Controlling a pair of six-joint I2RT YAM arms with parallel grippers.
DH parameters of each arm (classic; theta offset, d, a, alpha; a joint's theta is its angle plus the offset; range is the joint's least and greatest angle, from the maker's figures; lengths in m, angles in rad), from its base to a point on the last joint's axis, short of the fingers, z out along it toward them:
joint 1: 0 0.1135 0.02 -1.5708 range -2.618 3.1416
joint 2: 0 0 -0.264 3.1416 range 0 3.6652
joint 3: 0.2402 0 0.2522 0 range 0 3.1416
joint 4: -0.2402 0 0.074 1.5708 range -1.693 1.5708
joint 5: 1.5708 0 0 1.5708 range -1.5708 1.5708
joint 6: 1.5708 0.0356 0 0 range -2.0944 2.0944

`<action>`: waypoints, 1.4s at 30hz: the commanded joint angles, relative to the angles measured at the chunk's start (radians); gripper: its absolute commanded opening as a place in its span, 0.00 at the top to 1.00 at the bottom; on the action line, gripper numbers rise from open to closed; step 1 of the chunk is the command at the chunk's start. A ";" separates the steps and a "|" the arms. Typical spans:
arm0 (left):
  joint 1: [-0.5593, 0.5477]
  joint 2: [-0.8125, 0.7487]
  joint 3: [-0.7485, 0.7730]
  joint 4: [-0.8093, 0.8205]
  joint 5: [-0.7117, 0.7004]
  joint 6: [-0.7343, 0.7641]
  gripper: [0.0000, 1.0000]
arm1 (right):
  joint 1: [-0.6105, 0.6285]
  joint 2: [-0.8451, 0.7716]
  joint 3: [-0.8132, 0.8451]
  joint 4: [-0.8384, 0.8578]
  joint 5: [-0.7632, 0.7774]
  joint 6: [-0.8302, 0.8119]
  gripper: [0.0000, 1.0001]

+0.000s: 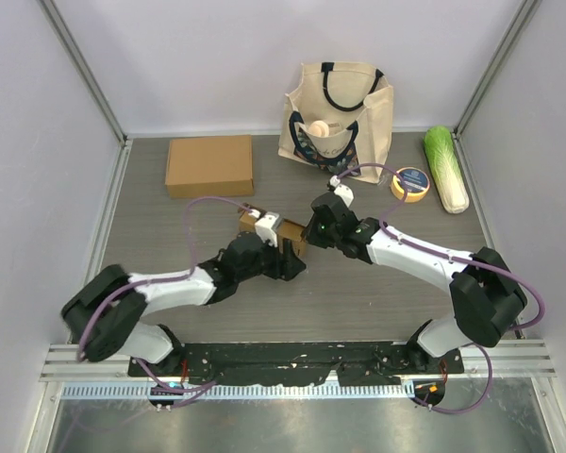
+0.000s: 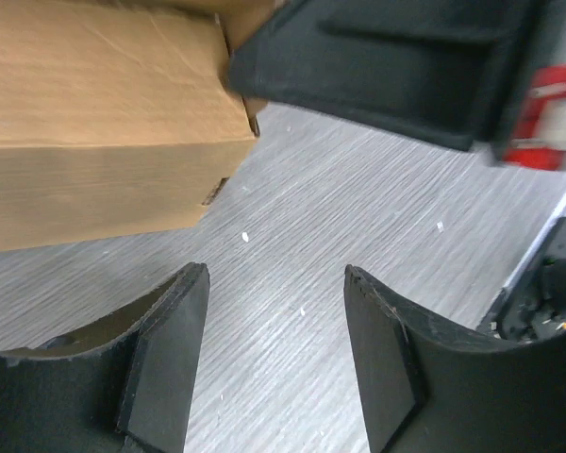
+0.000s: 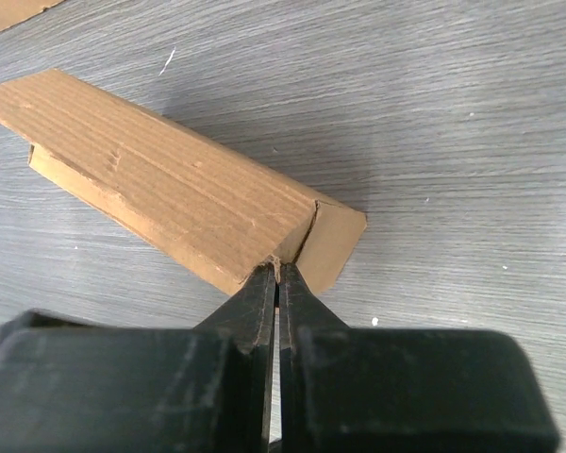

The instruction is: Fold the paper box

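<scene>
Tote bag [image 1: 340, 113], yellow tape roll [image 1: 409, 184] and napa cabbage [image 1: 446, 168] along the far edge of the table [image 1: 358, 293].

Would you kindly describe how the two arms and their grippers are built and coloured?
Both the left arm and right arm have white link shells between bulky black joints, each trailed by a looping purple cable. The left gripper and right gripper are matte black with flat, tapering fingers.

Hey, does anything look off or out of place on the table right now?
The paper box at the centre has its end flap standing ajar rather than tucked, beside the shut right gripper. Nothing looks spilled or torn.
</scene>
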 commanded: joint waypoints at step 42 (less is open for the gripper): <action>0.524 -0.005 0.519 -0.868 0.071 0.502 0.60 | 0.042 0.029 0.028 -0.088 -0.022 -0.235 0.99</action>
